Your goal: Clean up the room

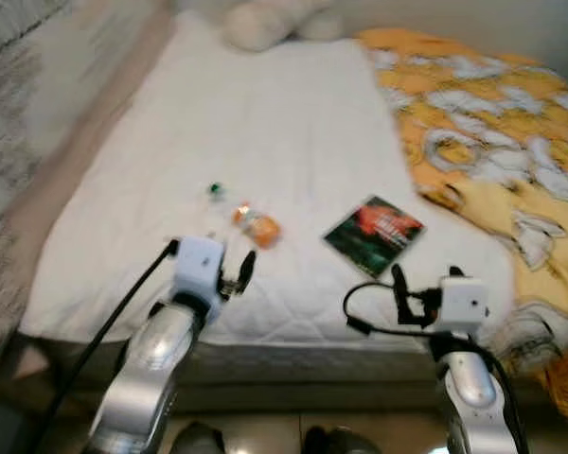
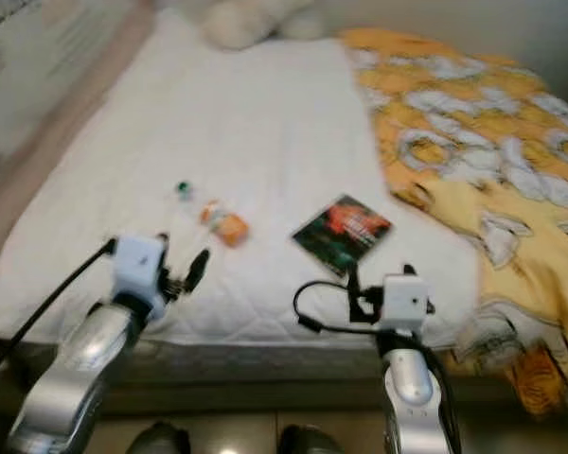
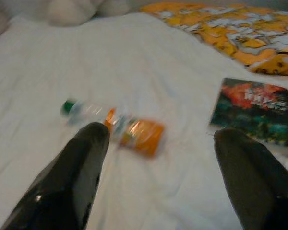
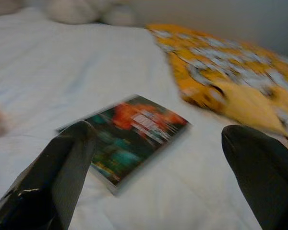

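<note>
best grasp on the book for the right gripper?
The book lies flat on the white mattress, turned diagonally, one corner toward the bed's foot. Probably come from that foot side, where the right gripper is open, slide a finger under the near edge and pinch across its thickness; flat, it offers little from above.

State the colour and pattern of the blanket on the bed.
The blanket is orange-yellow with white patches, clearest in the left eye view.

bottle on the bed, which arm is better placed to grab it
Left. The left tool is open, high above the bed and well back from the bottle, which lies ahead between its fingers. The right tool faces the book instead.
</note>
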